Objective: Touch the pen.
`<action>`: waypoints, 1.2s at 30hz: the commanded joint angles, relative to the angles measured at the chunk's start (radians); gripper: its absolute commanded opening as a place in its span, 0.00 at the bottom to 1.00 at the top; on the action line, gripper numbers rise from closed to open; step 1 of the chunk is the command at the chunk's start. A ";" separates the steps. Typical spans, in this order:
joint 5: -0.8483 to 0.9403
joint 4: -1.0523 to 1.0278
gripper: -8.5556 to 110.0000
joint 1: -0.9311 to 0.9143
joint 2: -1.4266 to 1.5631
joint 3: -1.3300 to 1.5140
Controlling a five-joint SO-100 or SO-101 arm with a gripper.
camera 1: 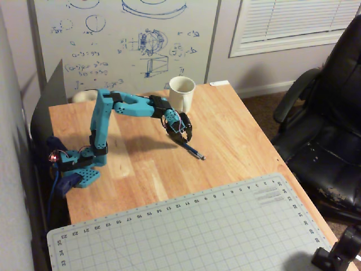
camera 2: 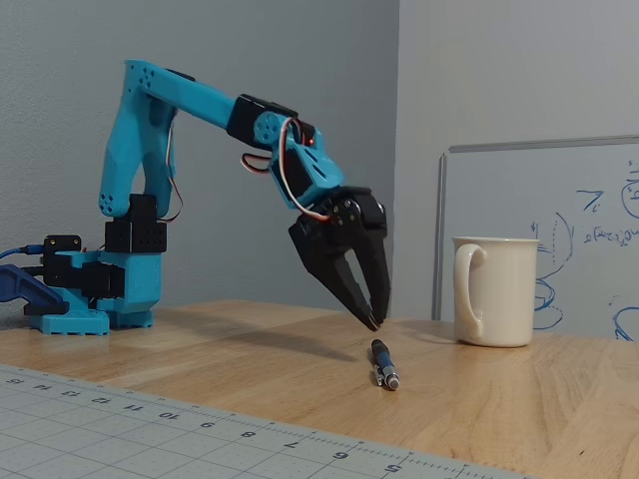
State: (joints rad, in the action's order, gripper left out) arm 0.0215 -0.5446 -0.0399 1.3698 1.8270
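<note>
Pen [camera 2: 383, 363] lying flat on wooden table [camera 2: 519, 399], lower centre of fixed view; centre of overhead view [camera 1: 192, 150], running diagonally. White mug [camera 2: 496, 290] well right of it, clear of the path. Gripper [camera 2: 373, 321] poised just above pen's far end, fingertips together, holding nothing; a small gap seemingly left. Best approach: descend slowly and straight, stop at first contact, avoid pushing sideways since pen would likely roll.

1. One pen [camera 1: 192, 149] lying at the centre of the overhead view.
2. One white mug [camera 1: 181, 94], upper centre.
3. One blue arm, carrying one gripper [camera 2: 373, 323].
4. One cutting mat [camera 1: 186, 231] along the bottom.
5. One whiteboard [camera 1: 124, 39] up top, and one black chair [camera 1: 327, 124] at right.
</note>
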 commanded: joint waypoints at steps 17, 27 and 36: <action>0.008 0.020 0.08 0.031 -0.110 -0.158; -0.009 0.003 0.08 0.043 -0.025 -0.144; -0.003 -0.061 0.08 0.043 0.012 -0.164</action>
State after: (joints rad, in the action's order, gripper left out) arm 0.0215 -0.5890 -0.0092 1.2701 1.7349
